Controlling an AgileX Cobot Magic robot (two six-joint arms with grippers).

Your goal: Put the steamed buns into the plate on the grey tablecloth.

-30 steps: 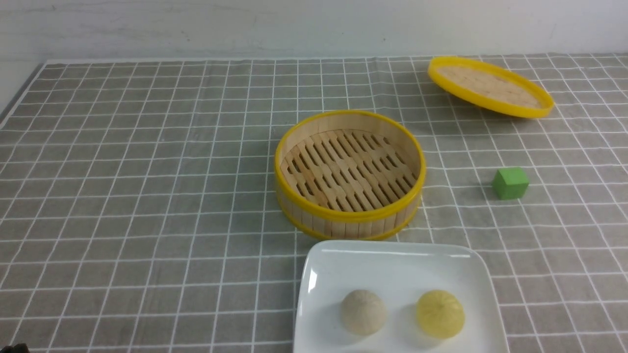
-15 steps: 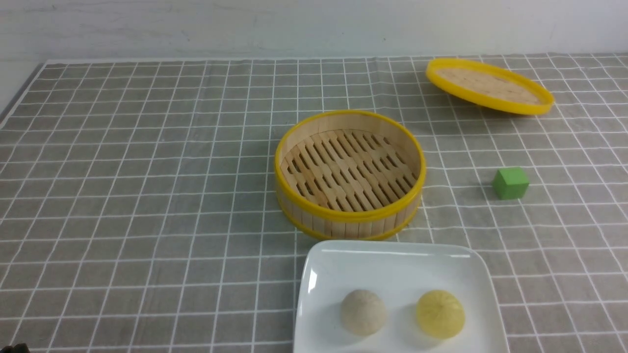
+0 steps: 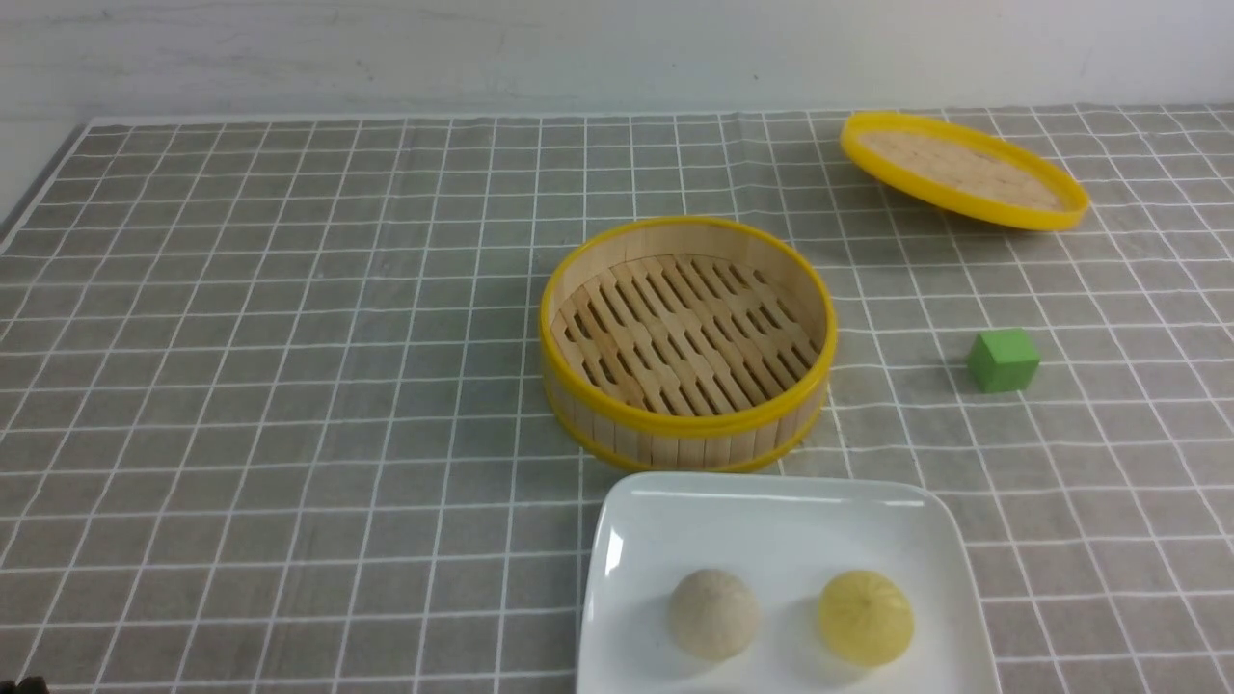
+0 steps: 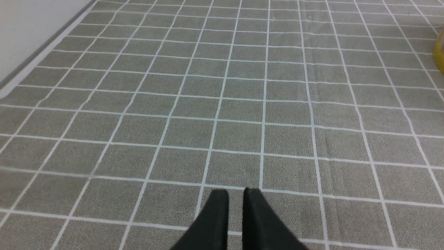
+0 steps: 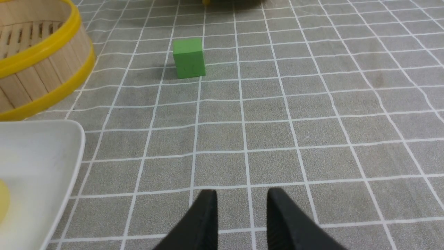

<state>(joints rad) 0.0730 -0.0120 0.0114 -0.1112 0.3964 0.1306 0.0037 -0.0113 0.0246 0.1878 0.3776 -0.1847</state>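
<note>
Both steamed buns lie in the white square plate [image 3: 771, 525] at the front: the cream-beige bun [image 3: 713, 614] on the left, the pale yellow bun [image 3: 865, 617] on the right. The plate rests on the grey tablecloth [image 3: 289, 386]. In the right wrist view the plate's corner [image 5: 34, 156] and a sliver of the yellow bun [image 5: 2, 205] show. My right gripper [image 5: 241, 194] is open by a narrow gap and empty, low over the cloth beside the plate. My left gripper [image 4: 236, 194] is shut and empty over bare cloth. Neither gripper shows in the front view.
An empty yellow-rimmed bamboo steamer [image 3: 675, 424] stands just behind the plate, also in the right wrist view [image 5: 41, 76]. A green cube [image 3: 1003, 360] sits to its right, ahead of my right gripper [image 5: 188, 58]. The tilted bamboo lid [image 3: 964, 172] is at the back right.
The lid at the back right rocks very slightly. The buns, plate, steamer and cube have not moved.
</note>
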